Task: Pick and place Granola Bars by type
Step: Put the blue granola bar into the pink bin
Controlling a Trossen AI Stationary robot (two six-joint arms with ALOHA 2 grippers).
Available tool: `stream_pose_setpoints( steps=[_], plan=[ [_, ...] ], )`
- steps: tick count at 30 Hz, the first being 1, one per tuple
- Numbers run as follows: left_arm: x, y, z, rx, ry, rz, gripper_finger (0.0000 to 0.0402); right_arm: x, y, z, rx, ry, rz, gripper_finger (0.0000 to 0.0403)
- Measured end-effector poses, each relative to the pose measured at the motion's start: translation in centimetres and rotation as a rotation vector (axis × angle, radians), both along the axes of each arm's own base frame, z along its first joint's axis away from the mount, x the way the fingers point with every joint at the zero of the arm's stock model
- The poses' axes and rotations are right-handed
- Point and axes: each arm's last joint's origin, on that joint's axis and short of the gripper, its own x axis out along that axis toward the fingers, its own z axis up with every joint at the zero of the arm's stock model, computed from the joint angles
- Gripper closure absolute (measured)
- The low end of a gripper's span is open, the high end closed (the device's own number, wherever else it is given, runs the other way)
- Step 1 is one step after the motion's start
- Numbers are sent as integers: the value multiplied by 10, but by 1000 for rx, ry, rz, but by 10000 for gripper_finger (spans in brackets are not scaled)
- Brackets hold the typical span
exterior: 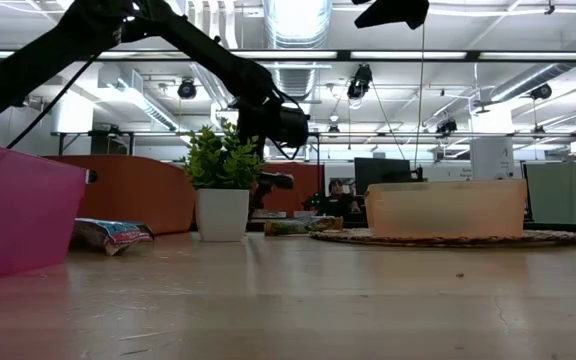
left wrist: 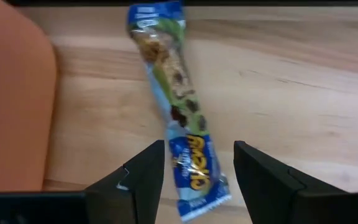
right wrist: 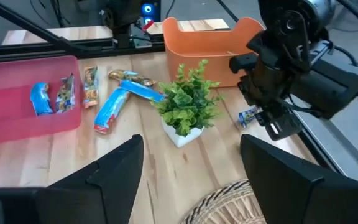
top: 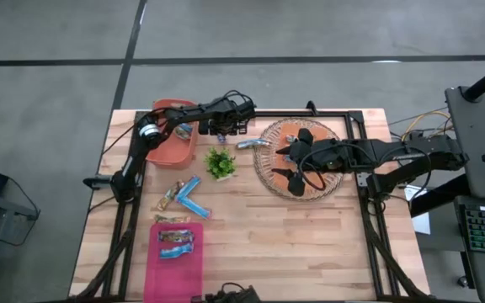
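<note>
A bright blue granola bar [left wrist: 182,118] lies flat on the wooden table beside the orange bin [left wrist: 11,99]; it also shows in the right wrist view [right wrist: 248,116]. My left gripper [left wrist: 197,155] hangs open just above it, pointing steeply down, one finger on either side of the bar's near end and touching nothing. In the high view this gripper [top: 223,132] is at the far side, between the orange bin [top: 173,135] and the wicker plate [top: 303,160]. My right gripper [right wrist: 191,180] waits open over the plate with nothing between its fingers.
A small green plant [top: 220,162] in a white pot stands close to the left gripper. A silver-blue bar [top: 247,145] lies by the plate. Several loose bars [top: 188,198] lie mid-table. The pink bin [top: 175,257] at the near edge has bars in it.
</note>
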Motion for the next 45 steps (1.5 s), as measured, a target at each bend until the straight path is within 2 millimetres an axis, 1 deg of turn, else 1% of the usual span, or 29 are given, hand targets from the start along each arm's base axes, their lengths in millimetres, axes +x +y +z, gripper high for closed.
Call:
stream_pose_setpoints(
  steps=[4,10,15,17,20,22,25,32,39,42,45],
  plan=[
    [-4,-1,-7,-9,10,46,228,0,0,0,-12,4,8,152],
    [-6,-3,-19,-31,6,47,228,0,0,-1,-17,9,13,147],
    [-3,-4,-19,-74,-33,6,228,0,0,-1,-24,10,17,145],
    [0,-4,-19,-83,-52,-36,228,0,0,-1,-26,10,18,147],
    [1,-5,-20,-114,-76,-43,230,0,0,-1,-26,10,18,152],
    [1,-5,-20,-117,-79,-41,240,0,0,-1,-26,9,18,155],
    [1,-5,-20,-118,-79,-42,268,0,0,-1,-26,8,18,159],
    [-1,-6,-22,-123,-70,-45,379,0,0,0,-27,3,18,167],
    [0,-9,-22,-127,-76,-53,387,0,0,0,-32,5,21,165],
    [4,-14,-15,-142,-90,-88,389,0,0,0,-47,9,29,166],
    [7,-20,2,-123,-114,-160,389,0,0,0,-61,12,36,169]
  ],
)
